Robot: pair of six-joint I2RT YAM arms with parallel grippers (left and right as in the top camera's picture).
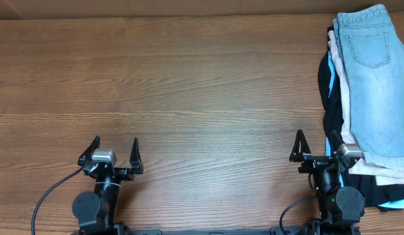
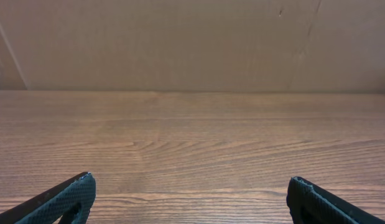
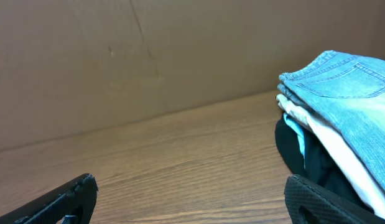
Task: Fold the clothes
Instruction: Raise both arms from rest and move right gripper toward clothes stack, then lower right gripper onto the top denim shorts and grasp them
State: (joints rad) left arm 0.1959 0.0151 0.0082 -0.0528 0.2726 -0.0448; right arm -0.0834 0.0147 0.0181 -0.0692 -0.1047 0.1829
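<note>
The clothes [image 1: 365,98] lie in 1 folded pile at the right edge of the table [image 1: 188,85], running from its far right corner almost to its near edge. On top of the pile are faded light-blue denim shorts [image 1: 374,78], lying flat with a stitched back patch pocket facing up. Under them, beige shorts [image 1: 346,85] show as a pale strip along the side of the pile that faces the table's middle. Below that, a black garment [image 1: 331,98] bulges out toward the table's middle, and a thin sliver of a sky-blue garment [image 1: 330,65] shows between the layers. The table is brown wood with the grain running left to right, and a plain cardboard wall [image 2: 192,43] stands along its far edge. 2 robot arms sit at the table's near edge. The left gripper [image 1: 115,140] is over bare wood toward the table's near left, well apart from the pile, its 2 black fingers spread wide with nothing between them. A black cable [image 1: 48,196] curves away from its base. The right gripper [image 1: 315,137] is at the table's near right, its fingers also spread wide and holding nothing. One finger is over bare wood and the other over the pile's black edge; whether that finger touches the cloth cannot be told.
</note>
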